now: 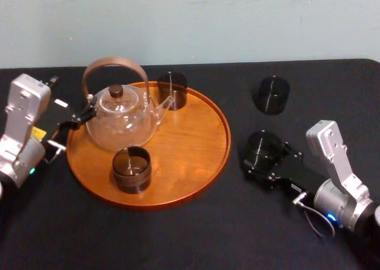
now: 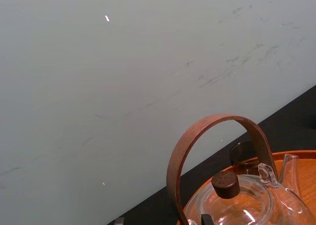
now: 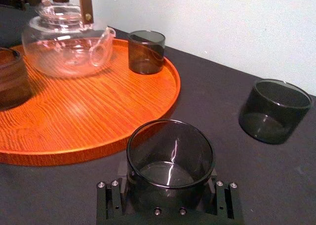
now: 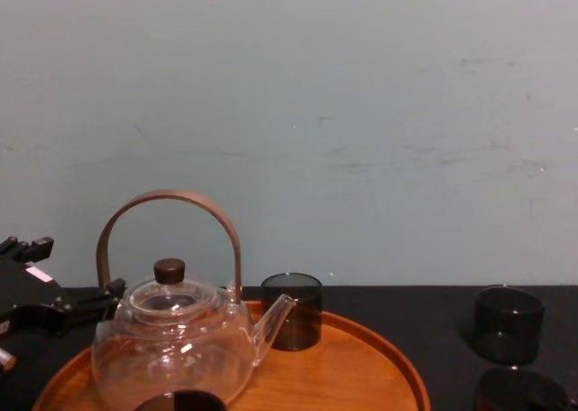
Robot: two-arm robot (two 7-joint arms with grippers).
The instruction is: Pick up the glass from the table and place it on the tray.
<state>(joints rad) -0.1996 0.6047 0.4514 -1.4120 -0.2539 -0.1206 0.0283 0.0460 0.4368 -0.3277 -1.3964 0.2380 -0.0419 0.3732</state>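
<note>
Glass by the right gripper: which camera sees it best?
Right wrist view: the glass sits close, whole, at the right gripper. Head view shows it smaller from above; chest view cuts it at the bottom edge.

The head view looks steeply down over the bench (image 1: 178,240) and tray (image 1: 190,139), the chest view faces the wall (image 4: 361,113) from low across the bench, and the two close wrist views, from opposite sides, share the teapot (image 2: 247,207) with both.

Plain, evenly lit pale blue-green wall (image 4: 379,86) with faint scuff marks
</note>
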